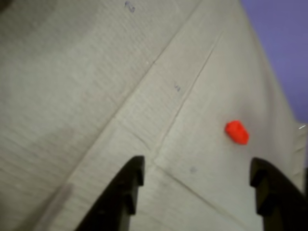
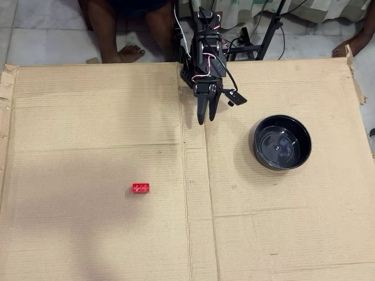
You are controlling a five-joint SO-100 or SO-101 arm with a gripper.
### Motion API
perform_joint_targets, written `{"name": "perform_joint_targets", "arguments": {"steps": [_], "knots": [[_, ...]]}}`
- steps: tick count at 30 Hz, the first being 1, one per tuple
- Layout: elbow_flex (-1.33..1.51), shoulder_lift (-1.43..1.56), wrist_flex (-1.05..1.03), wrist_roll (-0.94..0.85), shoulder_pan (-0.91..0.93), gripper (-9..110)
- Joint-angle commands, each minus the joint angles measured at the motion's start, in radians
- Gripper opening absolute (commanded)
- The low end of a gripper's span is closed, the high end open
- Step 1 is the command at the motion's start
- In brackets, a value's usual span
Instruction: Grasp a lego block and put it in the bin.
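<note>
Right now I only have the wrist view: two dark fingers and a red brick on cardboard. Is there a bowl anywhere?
Observer: Yes. The overhead view shows a black bowl on the cardboard, to the right of the gripper.
Operator: Anything in the bowl?
Observer: It looks empty; only glossy reflections show inside.
Operator: Which side is the brick on, relative to the bowl?
Observer: The opposite side. In the overhead view the red brick lies left of the gripper and lower in the picture, well apart from the bowl.
Operator: Is the gripper touching anything?
Observer: No. It holds nothing, and the brick lies apart from it.
</note>
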State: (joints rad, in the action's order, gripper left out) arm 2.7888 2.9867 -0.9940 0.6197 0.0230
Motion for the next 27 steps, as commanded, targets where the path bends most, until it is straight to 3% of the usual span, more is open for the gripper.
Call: {"name": "perform_joint_targets", "arguments": {"steps": [1,6,11,22,27], "knots": [[-0.170,-0.173,0.017,0.104,0.009,26],[-0.434,-0.500,0.017,0.295,0.031,26],[-0.683,-0.781,0.020,0.301,0.135,26],[-1.146,-1.319,0.290,-0.339,0.350,26],[-1.355,-1.548,0.299,-0.491,0.420,26]]}}
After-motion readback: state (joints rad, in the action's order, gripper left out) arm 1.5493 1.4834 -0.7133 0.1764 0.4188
